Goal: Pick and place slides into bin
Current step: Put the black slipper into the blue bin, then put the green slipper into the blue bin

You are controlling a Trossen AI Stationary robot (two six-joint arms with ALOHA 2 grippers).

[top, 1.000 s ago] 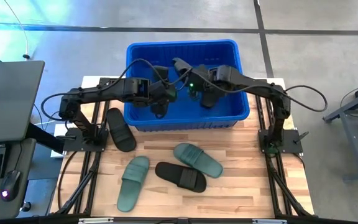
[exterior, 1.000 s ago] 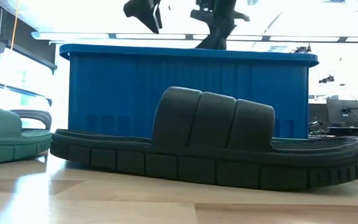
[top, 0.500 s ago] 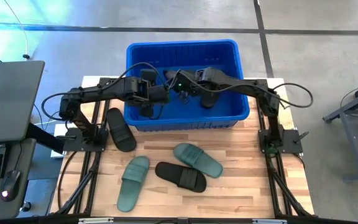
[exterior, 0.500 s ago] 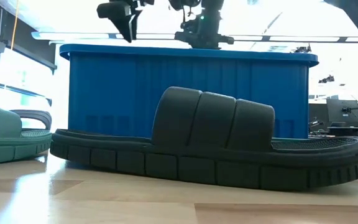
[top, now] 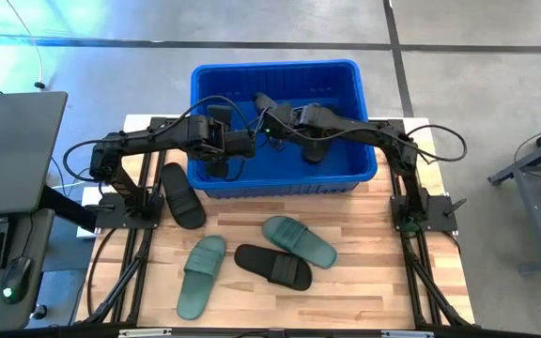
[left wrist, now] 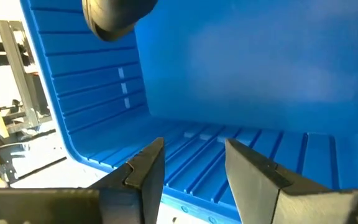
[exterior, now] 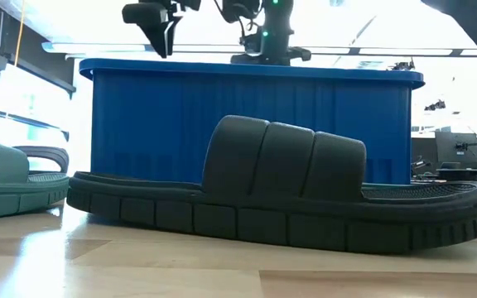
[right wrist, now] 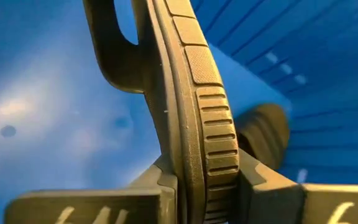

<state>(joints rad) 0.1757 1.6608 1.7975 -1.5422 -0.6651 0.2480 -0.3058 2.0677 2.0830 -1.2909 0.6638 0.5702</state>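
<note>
Four slides lie on your worktop [top: 364, 282] in front of the bin [top: 205, 80], and a fifth black slide [right wrist: 191, 93] hangs over the bin's middle, pinched by its sole edge in your right gripper [right wrist: 207, 180], long axis running straight out from it. Your left gripper [left wrist: 191, 168], parted and empty, hovers inside the bin's left half, nearer the black slide [top: 181, 194] lying on the worktop's left.

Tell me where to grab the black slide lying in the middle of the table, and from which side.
Judging by its pose, take the black slide by the side edge of its sole, just clear of the wide strap, coming straight down from above. It lies flat and sole-down, with the green slide close on the bin side, so pinch across the sole's width.
</note>
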